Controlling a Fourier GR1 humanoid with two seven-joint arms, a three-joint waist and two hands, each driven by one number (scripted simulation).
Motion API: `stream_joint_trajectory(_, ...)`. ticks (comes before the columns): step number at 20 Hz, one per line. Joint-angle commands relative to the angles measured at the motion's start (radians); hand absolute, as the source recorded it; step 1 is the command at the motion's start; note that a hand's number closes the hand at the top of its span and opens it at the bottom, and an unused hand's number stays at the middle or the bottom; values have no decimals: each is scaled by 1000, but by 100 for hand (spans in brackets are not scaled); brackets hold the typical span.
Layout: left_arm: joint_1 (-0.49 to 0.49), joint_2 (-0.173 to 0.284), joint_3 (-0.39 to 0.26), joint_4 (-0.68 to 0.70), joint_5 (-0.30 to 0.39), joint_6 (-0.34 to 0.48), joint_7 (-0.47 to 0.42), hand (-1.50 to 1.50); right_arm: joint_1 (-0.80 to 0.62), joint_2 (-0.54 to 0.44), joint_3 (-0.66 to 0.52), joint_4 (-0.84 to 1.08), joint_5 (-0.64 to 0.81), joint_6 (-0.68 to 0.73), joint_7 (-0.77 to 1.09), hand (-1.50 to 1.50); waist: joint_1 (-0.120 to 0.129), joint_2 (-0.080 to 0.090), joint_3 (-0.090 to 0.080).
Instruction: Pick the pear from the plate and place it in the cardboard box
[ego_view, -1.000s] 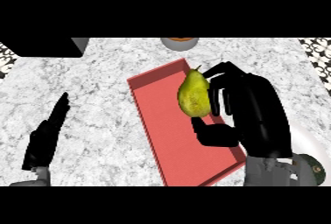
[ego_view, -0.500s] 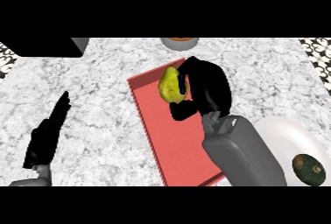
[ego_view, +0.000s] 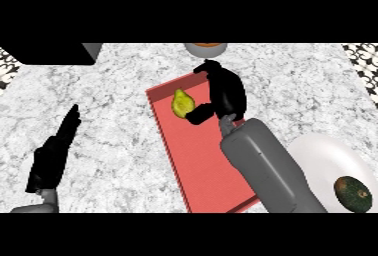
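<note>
A yellow-green pear (ego_view: 181, 103) lies at the far end of the flat red box (ego_view: 199, 165), just left of my right hand (ego_view: 225, 92). That hand's fingers stretch away past the pear toward the box's far edge and do not wrap it. Only the thumb touches the pear's near end. The grey right forearm crosses the box's right side and hides its edge. A white plate (ego_view: 321, 155) sits at the lower right, partly behind the forearm. My left hand (ego_view: 52, 155) rests open on the counter at the left, fingers straight.
A dark green-brown round fruit (ego_view: 354, 194) sits on the plate's near right part. A small bowl (ego_view: 205, 48) stands beyond the box at the top. A black block (ego_view: 52, 52) fills the top left corner. Patterned wall strips border both sides.
My right hand has carried the pear from over the middle of the box to its far end. The fingers have come away from the pear, which now looks smaller and lower. The left hand has not moved.
</note>
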Motion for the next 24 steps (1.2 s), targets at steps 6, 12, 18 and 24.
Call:
stream_joint_trajectory(6,34,-28,-11,27,-30,31,-49,0,42,1,-119,-45,-106,-331,-148,-150,-13,-2,0)
stream_joint_trajectory(12,42,-26,-15,-54,-19,18,33,0,102,-3,-234,-188,-285,-390,-261,-150,-14,-6,1)
stream_joint_trajectory(18,7,22,37,-10,-2,-2,18,0,245,-159,-391,-348,-375,-350,-272,-150,-30,-6,1)
stream_joint_trajectory(24,29,7,38,-7,2,-1,0,0,484,-300,-555,-580,-586,-190,-325,-150,-35,-7,0)
